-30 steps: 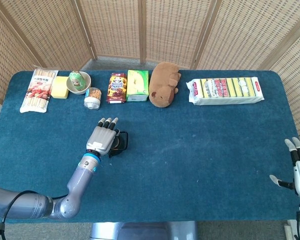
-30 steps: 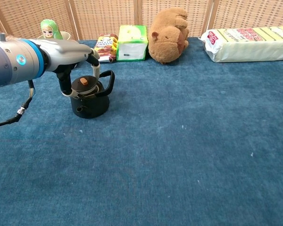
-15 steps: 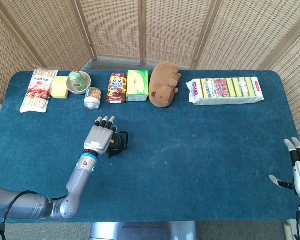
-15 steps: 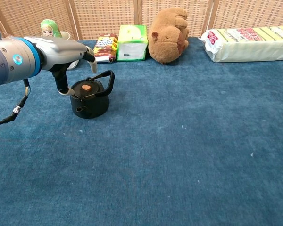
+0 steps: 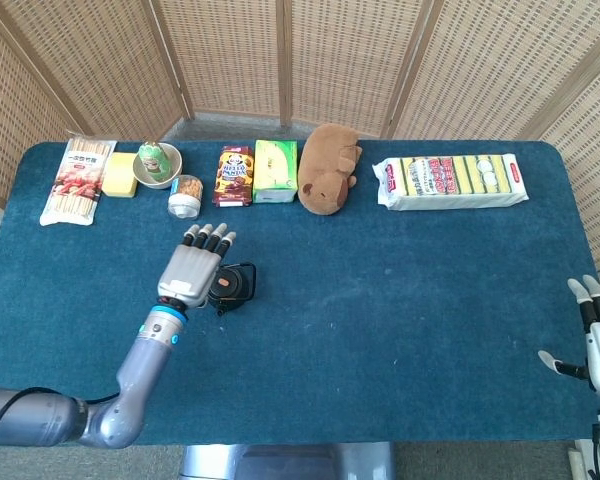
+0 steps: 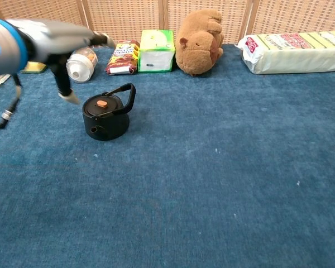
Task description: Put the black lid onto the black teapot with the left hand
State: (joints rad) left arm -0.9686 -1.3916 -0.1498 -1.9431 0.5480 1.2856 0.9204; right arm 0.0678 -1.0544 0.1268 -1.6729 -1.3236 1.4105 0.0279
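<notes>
Behind the black teapot [image 6: 105,116] — jar [image 6: 81,64], snack packet [image 6: 122,57], green box [image 6: 156,50]

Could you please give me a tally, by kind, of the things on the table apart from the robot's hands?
Packet of bamboo sticks: 1
Packaged foods: 4, namely yellow block, snack jar, biscuit box, long wafer pack
Green carton: 1
Bowl with green doll: 1
Plush toy: 1
Black teapot, black lid on: 1
Total: 9
</notes>
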